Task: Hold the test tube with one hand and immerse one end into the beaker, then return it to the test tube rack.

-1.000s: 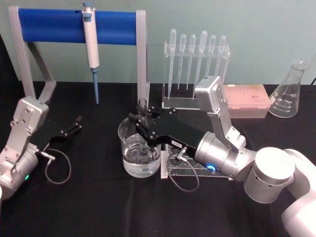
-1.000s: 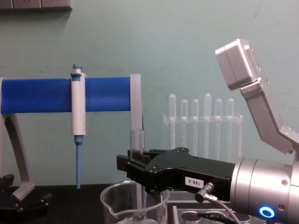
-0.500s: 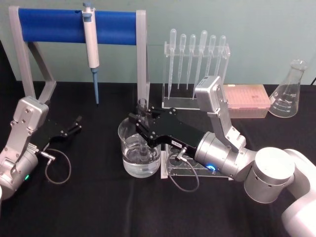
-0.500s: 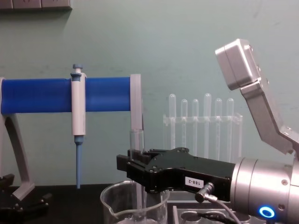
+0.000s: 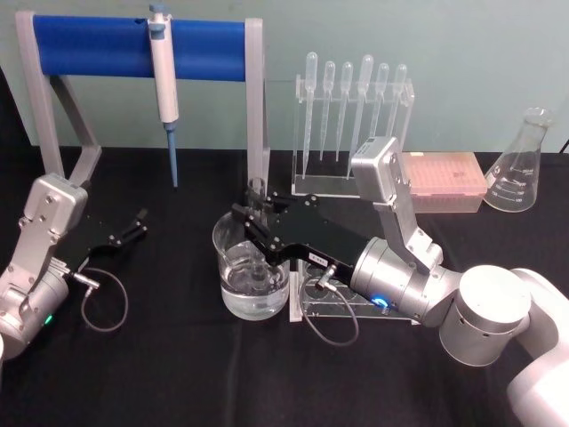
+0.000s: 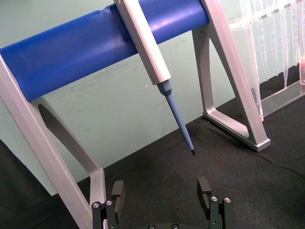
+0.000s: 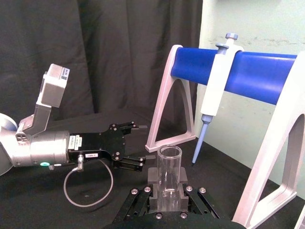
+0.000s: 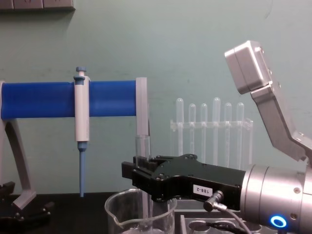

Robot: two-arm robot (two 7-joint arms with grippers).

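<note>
My right gripper (image 5: pixel 253 216) is shut on the test tube (image 5: pixel 257 192), holding it upright over the beaker (image 5: pixel 224 267). The tube's open mouth stands above the fingers, and its lower end reaches down inside the beaker to the water. From the chest view, the tube (image 8: pixel 142 146) rises above the black right gripper (image 8: pixel 134 175) and runs down into the beaker (image 8: pixel 117 219). In the right wrist view the tube (image 7: pixel 169 176) sits clamped between the pads. My left gripper (image 5: pixel 138 222) rests open on the table at the left, away from the glassware.
A blue-barred stand (image 5: pixel 98 44) with a hanging pipette (image 5: pixel 164 76) is at the back left. Behind the beaker stands a clear rack of plastic pipettes (image 5: pixel 351 107), then a pink tip box (image 5: pixel 444 178) and a conical flask (image 5: pixel 524 165). A clear tube rack (image 5: pixel 342 302) lies under my right wrist.
</note>
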